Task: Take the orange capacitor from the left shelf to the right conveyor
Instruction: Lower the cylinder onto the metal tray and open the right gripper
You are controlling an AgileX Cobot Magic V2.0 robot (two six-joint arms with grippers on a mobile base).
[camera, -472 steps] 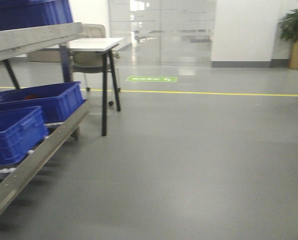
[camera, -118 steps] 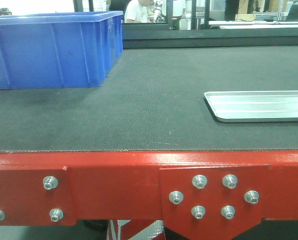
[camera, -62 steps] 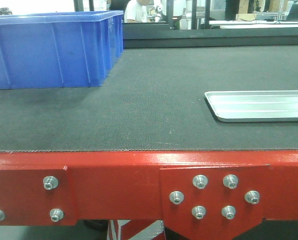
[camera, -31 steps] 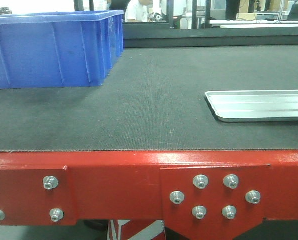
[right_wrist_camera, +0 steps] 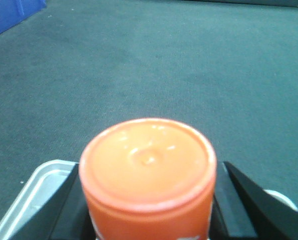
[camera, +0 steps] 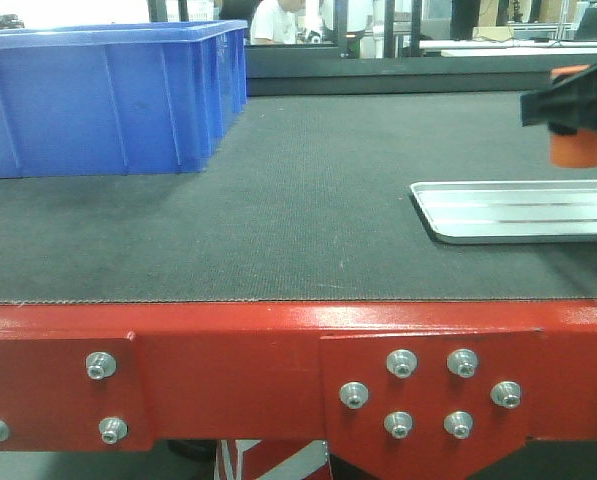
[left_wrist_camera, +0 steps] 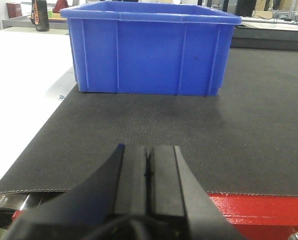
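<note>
Orange capacitor held in the air over the right conveyor.

Front view: the right gripper (camera: pixel 570 108) enters at the right edge with the orange capacitor (camera: pixel 576 146) clamped upright above the silver tray (camera: pixel 513 211), clear of the dark belt of the right conveyor (camera: pixel 308 200); a blue bin (camera: pixel 103 97) stands far left. Left wrist view: the left gripper (left_wrist_camera: pixel 148 165) hovers with its jaws pressed together, empty, facing the bin. Right wrist view: black fingers (right_wrist_camera: pixel 238 192) flank the capacitor's round end over the tray corner.
</note>
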